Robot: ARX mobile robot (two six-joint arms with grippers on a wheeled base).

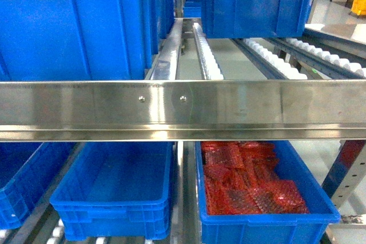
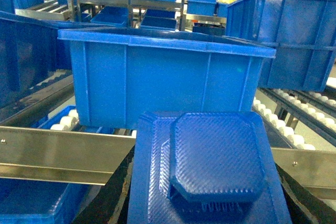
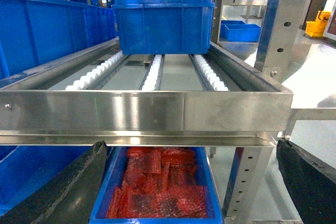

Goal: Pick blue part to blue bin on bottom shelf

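In the left wrist view the blue part point(image 2: 210, 169), a textured square tray-like piece, fills the lower centre of the frame, held in the left gripper point(image 2: 205, 203), whose dark fingers show on both sides of it. In the right wrist view the right gripper point(image 3: 189, 182) stands spread, dark fingers point(image 3: 68, 187) at the lower corners. In the head view, below the steel front rail point(image 1: 183, 110), an empty blue bin point(image 1: 117, 190) sits lower centre beside a bin of red parts point(image 1: 251, 195) on the bottom shelf point(image 1: 182, 198).

Brushed, reflective steel front rail point(image 1: 183, 110); glossy moulded plastic bins point(image 1: 117, 190); blue part point(image 2: 218, 156) finely textured, probably plastic; white plastic rollers point(image 3: 152, 74).
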